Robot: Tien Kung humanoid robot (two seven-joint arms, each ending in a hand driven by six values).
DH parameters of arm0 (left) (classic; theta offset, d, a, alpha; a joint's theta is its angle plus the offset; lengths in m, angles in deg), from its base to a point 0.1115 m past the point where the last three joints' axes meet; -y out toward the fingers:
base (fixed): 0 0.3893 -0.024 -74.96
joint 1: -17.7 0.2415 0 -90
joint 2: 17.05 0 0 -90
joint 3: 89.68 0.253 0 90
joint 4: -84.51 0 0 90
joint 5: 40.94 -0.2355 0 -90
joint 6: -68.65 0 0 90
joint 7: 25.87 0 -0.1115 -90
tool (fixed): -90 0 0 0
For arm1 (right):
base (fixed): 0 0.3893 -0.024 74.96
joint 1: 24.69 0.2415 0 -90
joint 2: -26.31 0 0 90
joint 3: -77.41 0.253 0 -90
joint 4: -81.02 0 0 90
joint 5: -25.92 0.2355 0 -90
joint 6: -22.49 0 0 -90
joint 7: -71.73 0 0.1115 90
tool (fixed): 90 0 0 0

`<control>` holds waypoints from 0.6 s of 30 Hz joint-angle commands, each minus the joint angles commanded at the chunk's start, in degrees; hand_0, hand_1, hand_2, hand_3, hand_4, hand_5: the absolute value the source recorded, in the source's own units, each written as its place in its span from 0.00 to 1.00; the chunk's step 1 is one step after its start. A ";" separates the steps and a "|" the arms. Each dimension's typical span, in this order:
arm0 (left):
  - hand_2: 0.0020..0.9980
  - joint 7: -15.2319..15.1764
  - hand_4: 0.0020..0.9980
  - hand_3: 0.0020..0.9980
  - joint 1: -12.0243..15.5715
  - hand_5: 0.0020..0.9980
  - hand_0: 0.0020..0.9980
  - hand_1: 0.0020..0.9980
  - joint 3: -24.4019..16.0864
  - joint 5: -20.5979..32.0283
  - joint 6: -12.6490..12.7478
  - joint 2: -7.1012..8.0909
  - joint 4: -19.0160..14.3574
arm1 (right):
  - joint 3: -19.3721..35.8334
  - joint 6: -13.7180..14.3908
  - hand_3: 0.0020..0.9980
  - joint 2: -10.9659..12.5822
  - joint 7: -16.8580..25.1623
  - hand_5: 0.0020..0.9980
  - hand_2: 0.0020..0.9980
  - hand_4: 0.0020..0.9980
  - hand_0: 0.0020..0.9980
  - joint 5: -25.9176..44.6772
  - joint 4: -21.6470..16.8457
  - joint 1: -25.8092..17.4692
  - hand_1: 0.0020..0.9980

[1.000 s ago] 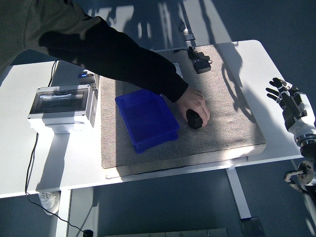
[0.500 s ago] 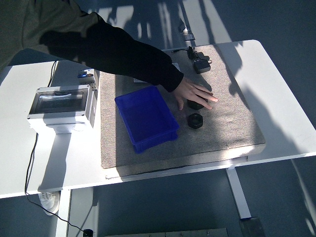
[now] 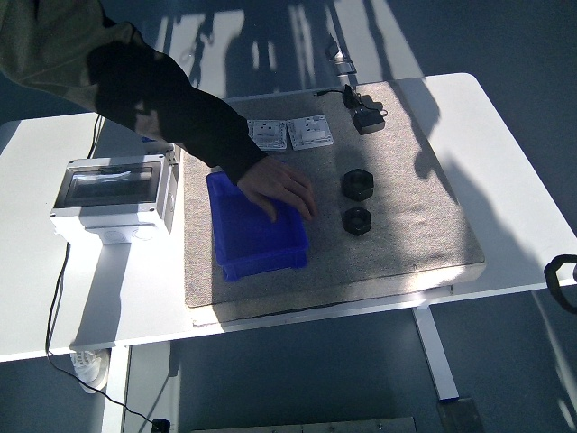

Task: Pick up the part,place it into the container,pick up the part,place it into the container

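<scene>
Two black nut-shaped parts lie on the grey mat (image 3: pixel 415 234), one (image 3: pixel 358 184) just behind the other (image 3: pixel 357 220). The blue container (image 3: pixel 261 257) sits on the mat to their left. A person reaches in from the top left in a dark sleeve, and their hand (image 3: pixel 281 185) rests on the container's far right rim. Only a black curved piece of my right arm (image 3: pixel 561 278) shows at the right edge, below the table edge. Neither of my hands shows.
A grey electrical box with a clear lid (image 3: pixel 113 194) stands on the white table (image 3: pixel 514 180) left of the mat. Two white switch plates (image 3: pixel 268 134) (image 3: pixel 312 132) and a black adapter with cable (image 3: pixel 367 115) lie at the mat's far edge.
The person set down two black parts, then moved their hand left onto the blue container, which shifted left. My right hand, raised at the right edge a second ago, has moved up out of view.
</scene>
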 joint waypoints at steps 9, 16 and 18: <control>0.64 -0.16 0.61 0.64 -0.04 0.81 0.62 0.63 -0.18 -0.02 0.09 0.04 0.00 | -1.01 0.73 1.00 0.23 -0.20 1.00 0.97 1.00 1.00 0.34 0.72 0.22 1.00; 0.64 -0.10 0.62 0.64 -0.30 0.83 0.62 0.63 -0.93 -0.55 0.25 0.14 0.00 | -9.36 0.75 0.91 1.39 -13.47 0.98 0.89 0.96 1.00 -12.94 2.30 3.89 0.93; 0.64 -0.14 0.62 0.64 -0.38 0.83 0.62 0.63 -1.04 -0.55 0.34 0.16 0.00 | -11.99 -0.83 0.91 1.52 -17.81 0.98 0.89 0.96 1.00 -17.32 1.68 5.36 0.93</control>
